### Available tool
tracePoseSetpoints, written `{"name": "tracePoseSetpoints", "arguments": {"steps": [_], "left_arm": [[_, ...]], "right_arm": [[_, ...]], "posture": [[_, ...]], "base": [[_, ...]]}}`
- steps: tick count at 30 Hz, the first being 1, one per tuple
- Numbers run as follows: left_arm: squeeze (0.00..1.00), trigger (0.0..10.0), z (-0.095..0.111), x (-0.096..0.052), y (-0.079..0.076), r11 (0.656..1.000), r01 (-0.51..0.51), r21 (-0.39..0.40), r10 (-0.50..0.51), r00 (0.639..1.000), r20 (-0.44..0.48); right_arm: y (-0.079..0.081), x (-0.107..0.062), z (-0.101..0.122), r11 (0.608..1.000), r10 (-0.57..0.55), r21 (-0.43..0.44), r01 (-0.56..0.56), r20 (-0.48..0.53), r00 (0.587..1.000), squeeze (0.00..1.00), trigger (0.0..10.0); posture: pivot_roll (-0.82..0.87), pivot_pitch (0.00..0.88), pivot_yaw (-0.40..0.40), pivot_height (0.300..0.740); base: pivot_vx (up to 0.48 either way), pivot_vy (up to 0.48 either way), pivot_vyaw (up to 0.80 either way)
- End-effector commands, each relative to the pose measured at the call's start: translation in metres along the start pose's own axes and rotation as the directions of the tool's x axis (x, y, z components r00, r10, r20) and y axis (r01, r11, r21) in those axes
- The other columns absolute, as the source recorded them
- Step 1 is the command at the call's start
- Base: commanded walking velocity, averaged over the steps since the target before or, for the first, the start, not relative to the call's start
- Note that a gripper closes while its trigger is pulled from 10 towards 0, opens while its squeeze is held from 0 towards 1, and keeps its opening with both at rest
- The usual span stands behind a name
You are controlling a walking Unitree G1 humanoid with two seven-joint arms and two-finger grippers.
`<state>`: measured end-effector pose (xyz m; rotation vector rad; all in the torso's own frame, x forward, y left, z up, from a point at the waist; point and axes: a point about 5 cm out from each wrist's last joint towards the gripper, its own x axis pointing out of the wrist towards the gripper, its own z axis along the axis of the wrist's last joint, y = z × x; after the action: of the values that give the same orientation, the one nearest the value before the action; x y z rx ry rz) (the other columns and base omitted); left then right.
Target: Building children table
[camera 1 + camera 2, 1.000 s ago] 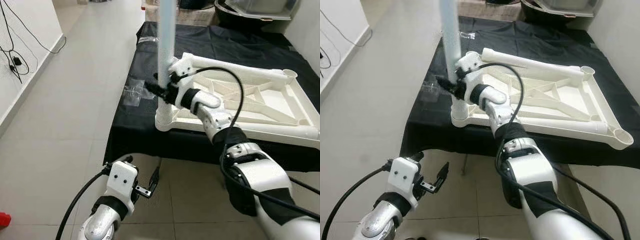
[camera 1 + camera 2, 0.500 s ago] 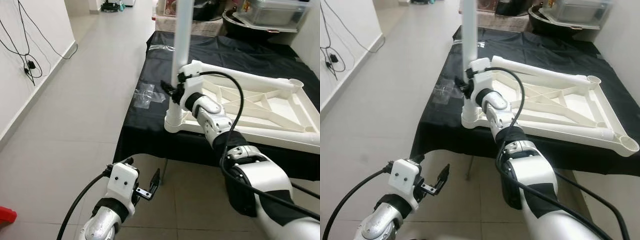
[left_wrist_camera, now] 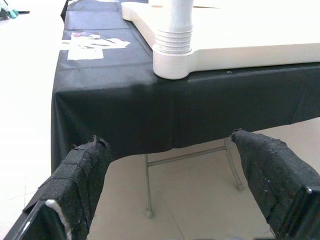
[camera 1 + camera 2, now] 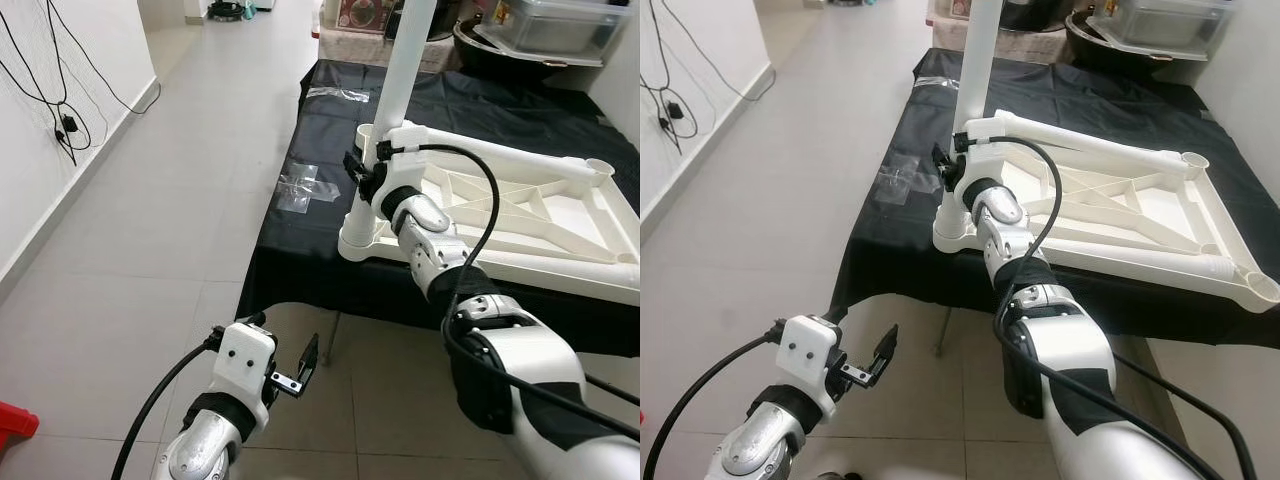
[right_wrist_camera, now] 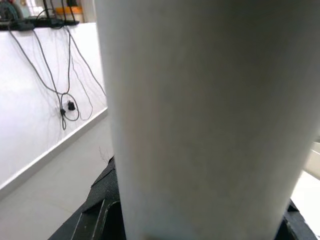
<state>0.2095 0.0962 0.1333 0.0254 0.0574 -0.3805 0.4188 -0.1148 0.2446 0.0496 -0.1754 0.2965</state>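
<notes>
Since a second ago the whole scene has slid in the head views, so the camera moved, and the tall white plastic table leg (image 4: 405, 75) now leans a bit to the right instead of standing straight up. Its threaded bottom end sits in the near-left corner socket (image 4: 357, 240) of the upside-down white plastic children's tabletop (image 4: 520, 215), the ribbed underside facing up.

That tabletop lies on a table draped in a black cloth (image 4: 300, 200), with the socket corner right at the cloth's near edge. The right gripper (image 4: 360, 175) is up against the leg just above the socket, its black fingers clamped around the white tube; the right wrist view is mostly a close-up of that tube (image 5: 205, 115).

The left gripper (image 4: 295, 368) is held at about table-top height, well apart from the table, fingers spread and holding nothing. From its wrist camera you see both padded black fingers (image 3: 75, 175) and, beyond them, the screw threads of the leg in the corner socket (image 3: 172, 55).

Some crinkled clear plastic wrap (image 4: 300, 185) lies on the cloth just left of the leg. Black cables (image 4: 60, 100) trail down the white wall on the left.
</notes>
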Motion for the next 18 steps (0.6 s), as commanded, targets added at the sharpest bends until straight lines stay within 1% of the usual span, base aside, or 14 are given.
{"name": "tracePoseSetpoints", "arguments": {"steps": [1,2,3,4,5,7,8,9,10,11,13,14,16,18], "left_arm": [[0.00,10.0,-0.003,-0.001,-0.001,1.000,0.000,0.008,0.000,1.000,-0.018],[0.00,10.0,-0.003,-0.001,-0.001,1.000,0.000,0.008,0.001,1.000,-0.017],[0.00,10.0,-0.003,-0.001,-0.001,1.000,0.000,0.008,0.001,1.000,-0.017],[0.00,10.0,-0.003,-0.001,0.000,1.000,-0.001,0.009,0.001,1.000,-0.017],[0.00,10.0,-0.003,-0.001,0.000,1.000,-0.001,0.009,0.001,1.000,-0.017],[0.00,10.0,-0.004,0.000,0.000,1.000,-0.003,0.011,0.003,1.000,-0.018],[0.00,10.0,-0.004,0.000,0.000,1.000,-0.003,0.011,0.003,1.000,-0.018],[0.00,10.0,-0.004,0.000,0.001,1.000,-0.004,0.012,0.004,1.000,-0.018],[0.00,10.0,-0.004,0.000,0.001,1.000,-0.004,0.013,0.005,1.000,-0.019],[0.00,10.0,-0.004,0.000,0.001,1.000,-0.004,0.013,0.005,1.000,-0.019],[0.00,10.0,-0.003,0.000,0.002,1.000,-0.010,0.018,0.010,1.000,-0.011],[0.00,10.0,-0.002,0.001,0.004,0.999,-0.023,0.029,0.023,1.000,-0.004],[0.00,10.0,-0.002,0.001,0.004,0.999,-0.023,0.029,0.023,1.000,-0.004],[0.00,10.0,0.003,0.001,0.010,0.997,-0.072,0.042,0.071,0.997,0.029]], "right_arm": [[-0.014,-0.004,0.003,0.997,-0.068,0.045,0.066,0.055,0.996,0.00,0.0],[-0.017,-0.003,0.014,0.996,-0.079,0.059,0.073,0.105,0.991,0.00,0.0],[-0.017,-0.003,0.014,0.996,-0.079,0.059,0.073,0.105,0.991,0.00,0.0],[-0.020,-0.002,0.026,0.995,-0.091,0.054,0.084,0.158,0.983,0.00,0.0],[-0.020,-0.002,0.026,0.995,-0.091,0.054,0.084,0.158,0.983,0.00,0.0],[-0.026,-0.002,0.053,0.993,-0.115,0.059,0.102,0.278,0.954,0.00,0.0],[-0.026,-0.002,0.053,0.993,-0.115,0.059,0.102,0.278,0.954,0.00,0.0],[-0.028,-0.003,0.062,0.993,-0.119,0.062,0.105,0.318,0.941,0.00,0.0],[-0.029,-0.003,0.067,0.992,-0.121,0.066,0.105,0.337,0.934,0.00,0.0],[-0.029,-0.003,0.067,0.992,-0.121,0.066,0.105,0.337,0.934,0.00,0.0],[-0.031,-0.005,0.075,0.990,-0.138,0.055,0.127,0.370,0.919,0.00,0.0],[-0.031,-0.010,0.078,0.991,-0.135,0.048,0.127,0.399,0.907,0.00,10.0],[-0.031,-0.010,0.078,0.991,-0.135,0.048,0.127,0.399,0.907,0.00,10.0],[-0.021,-0.025,0.077,0.998,-0.045,0.053,0.024,0.436,0.899,0.00,10.0]], "posture": [[0.09,0.187,-0.085,0.740],[0.09,0.187,-0.085,0.740],[0.09,0.187,-0.085,0.740],[0.09,0.184,-0.086,0.740],[0.09,0.184,-0.086,0.740],[0.08,0.178,-0.084,0.740],[0.08,0.178,-0.084,0.740],[0.08,0.177,-0.083,0.740],[0.08,0.177,-0.083,0.740],[0.08,0.177,-0.083,0.740],[0.08,0.176,-0.083,0.740],[0.08,0.156,-0.079,0.740],[0.08,0.156,-0.079,0.740],[0.07,0.141,-0.069,0.740]], "base": [[0.000,0.000,0.00],[0.000,0.000,0.00],[0.000,0.000,0.00],[0.000,0.000,0.00],[0.000,0.000,0.00],[0.000,0.000,0.00],[0.000,0.000,0.00],[0.000,0.000,0.00],[0.000,0.000,0.00],[0.000,0.000,0.00],[0.000,0.000,0.00],[0.000,0.000,0.00],[0.000,0.000,0.00],[0.000,0.000,0.00]]}}
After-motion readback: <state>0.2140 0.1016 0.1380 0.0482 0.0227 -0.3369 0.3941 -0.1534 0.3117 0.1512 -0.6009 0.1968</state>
